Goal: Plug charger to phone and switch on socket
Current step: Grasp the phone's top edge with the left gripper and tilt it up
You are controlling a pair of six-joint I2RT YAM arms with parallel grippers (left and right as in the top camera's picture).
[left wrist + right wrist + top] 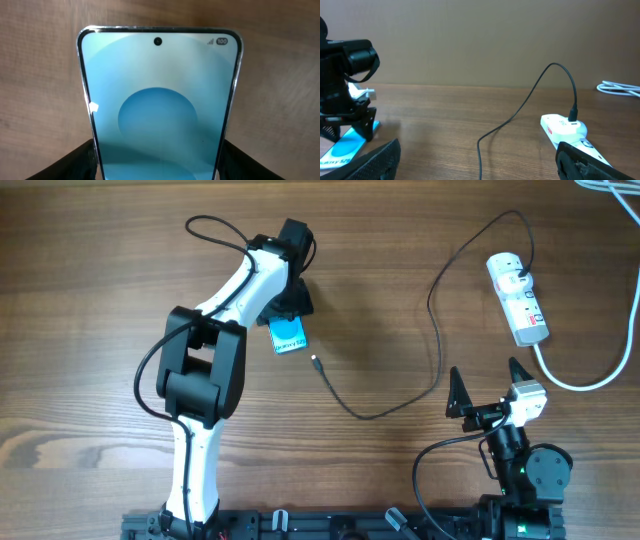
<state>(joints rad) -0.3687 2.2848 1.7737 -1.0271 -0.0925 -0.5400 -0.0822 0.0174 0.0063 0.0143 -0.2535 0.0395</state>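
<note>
The left gripper (288,315) has its dark fingers (75,159) pressed against both long edges of the phone (160,100). The phone seems tilted with one end down on the table, though the right wrist view is too oblique to be sure. The right gripper (487,380) hangs spread wide and empty, near the socket (517,298). The charger (400,395) lies slack across the wood, with its plug tip (315,361) just beside the phone and its adapter (522,278) seated in the socket.

The hold is on slick, narrow edges, so the phone could swivel or slide out once a plug pushes against it. The tip is small and lies flat, and if it is pinched off-axis it would likely miss the port or jam. Hauling on the cable might drag the light socket or work the adapter loose.

The table (100,300) is smooth wood-grain and probably gives little friction. A thick white cord (590,385) loops away from the socket, and behind the table is a plain tan wall (470,40)
</note>
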